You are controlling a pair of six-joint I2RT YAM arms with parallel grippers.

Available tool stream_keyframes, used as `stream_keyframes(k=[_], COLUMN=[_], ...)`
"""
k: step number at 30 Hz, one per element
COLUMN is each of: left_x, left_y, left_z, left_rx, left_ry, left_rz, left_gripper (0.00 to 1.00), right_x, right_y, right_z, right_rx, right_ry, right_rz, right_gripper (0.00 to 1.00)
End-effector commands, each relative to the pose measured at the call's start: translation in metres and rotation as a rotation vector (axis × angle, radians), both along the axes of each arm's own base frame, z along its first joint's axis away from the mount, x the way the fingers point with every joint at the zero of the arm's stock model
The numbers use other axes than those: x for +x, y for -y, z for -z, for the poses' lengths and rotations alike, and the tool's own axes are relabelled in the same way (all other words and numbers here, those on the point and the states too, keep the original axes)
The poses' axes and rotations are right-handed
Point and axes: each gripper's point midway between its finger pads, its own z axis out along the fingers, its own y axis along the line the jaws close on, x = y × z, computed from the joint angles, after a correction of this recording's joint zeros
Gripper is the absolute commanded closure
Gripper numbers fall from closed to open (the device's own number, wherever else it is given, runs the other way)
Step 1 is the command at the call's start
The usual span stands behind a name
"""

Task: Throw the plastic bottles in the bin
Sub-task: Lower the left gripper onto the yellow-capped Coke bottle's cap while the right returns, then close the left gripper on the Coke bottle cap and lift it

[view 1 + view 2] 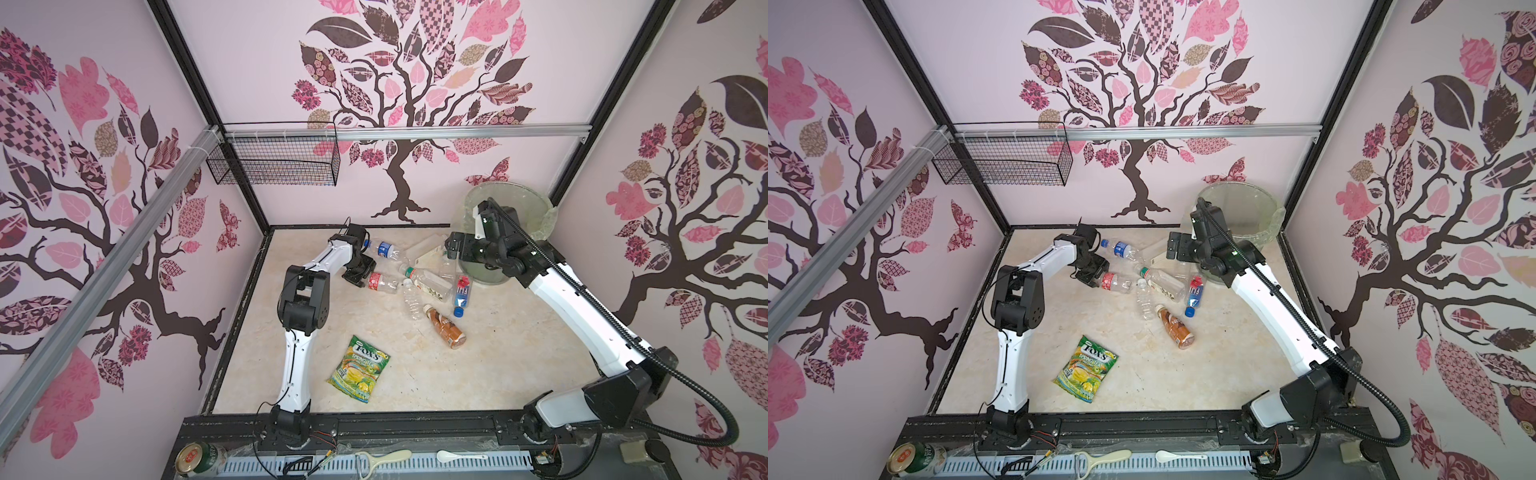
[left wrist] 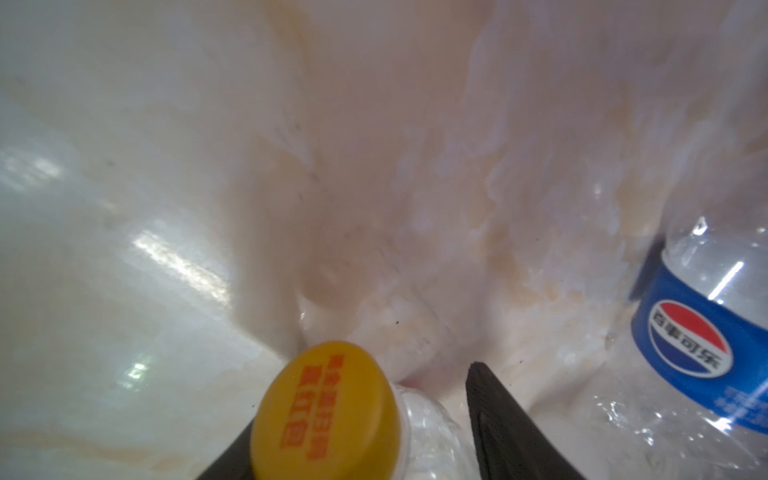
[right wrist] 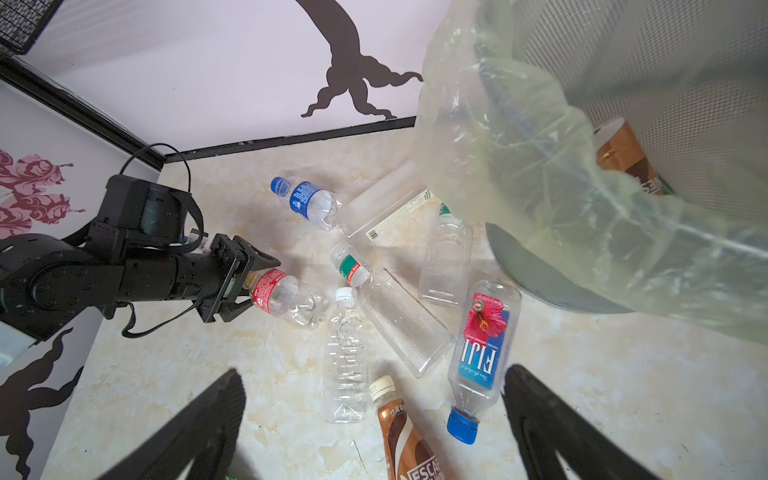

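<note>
Bin [image 1: 524,212] in the far right corner; plastic bottles [image 1: 430,286] scattered on the floor beside it. Right gripper [image 3: 374,372] spread wide above them. Left gripper [image 3: 261,282] straddles the red-labelled bottle [image 3: 278,293] at its yellow cap [image 2: 328,411]; it is closing, not yet pinching. We fear the slick neck slipping.

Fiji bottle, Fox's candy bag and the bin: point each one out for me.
Fiji bottle [image 1: 462,291], in a top view, on its red and blue label.
Fox's candy bag [image 1: 358,369], in a top view, on the middle of the bag's front.
bin [image 1: 528,203], in a top view, on its far inner wall.
</note>
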Motion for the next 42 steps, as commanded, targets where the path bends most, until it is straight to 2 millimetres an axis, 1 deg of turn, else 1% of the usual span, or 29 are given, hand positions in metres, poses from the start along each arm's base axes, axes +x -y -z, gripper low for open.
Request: stream_keyframes(k=[1, 4, 7, 9, 11, 14, 15, 17, 22, 24, 26, 28, 33, 37, 42], left_x=[-0.014, -0.023, -0.034, -0.041, -0.047, -0.055, -0.058, -0.068, -0.079, -0.083, -0.086, -0.085, -0.078, -0.068, -0.062], left_y=[0.001, 0.002, 0.007, 0.012, 0.021, 0.028, 0.029, 0.022, 0.016, 0.015, 0.011, 0.011, 0.022, 0.030, 0.029], left_z=[-0.006, -0.020, -0.038, -0.054, -0.077, -0.107, -0.111, -0.113, -0.111, -0.109, -0.100, -0.091, -0.068, -0.053, -0.038], left_rx=[0.022, 0.021, 0.022, 0.027, 0.035, 0.081, 0.090, 0.101, 0.115, 0.130, 0.154, 0.153, 0.099, 0.078, 0.096], left_ry=[-0.024, -0.004, 0.022, 0.051, 0.107, 0.190, 0.199, 0.171, 0.130, 0.109, 0.069, 0.050, 0.021, 0.019, -0.003], left_rz=[0.047, 0.071, 0.116, 0.164, 0.232, 0.325, 0.334, 0.328, 0.358, 0.391, 0.400, 0.398, 0.361, 0.362, 0.374], left_gripper=[0.43, 0.47, 0.48, 0.49, 0.50, 0.49, 0.49, 0.48, 0.40, 0.36, 0.31, 0.26, 0.16, 0.13, 0.09], right_x=[-0.013, -0.016, -0.021, -0.027, -0.035, -0.043, -0.044, -0.044, -0.040, -0.038, -0.038, -0.039, -0.043, -0.044, -0.046], right_y=[0.009, 0.008, 0.000, -0.009, -0.019, -0.024, -0.024, -0.023, -0.027, -0.028, -0.028, -0.024, -0.020, -0.018, -0.014], right_z=[-0.014, -0.009, -0.003, 0.003, 0.011, 0.023, 0.028, 0.038, 0.052, 0.051, 0.050, 0.049, 0.052, 0.055, 0.052], right_rx=[-0.017, -0.013, 0.020, 0.055, 0.101, 0.146, 0.144, 0.131, 0.125, 0.123, 0.117, 0.106, 0.112, 0.104, 0.093], right_ry=[0.039, 0.031, 0.011, -0.021, -0.066, -0.095, -0.101, -0.118, -0.157, -0.170, -0.174, -0.174, -0.191, -0.203, -0.205], right_rz=[-0.004, -0.017, -0.053, -0.090, -0.134, -0.162, -0.159, -0.152, -0.155, -0.159, -0.158, -0.146, -0.122, -0.107, -0.095], right_gripper=[0.00, 0.00, 0.01, 0.00, 0.00, 0.01, 0.00, 0.00, 0.00, 0.00, 0.01, 0.00, 0.01, 0.01, 0.00])
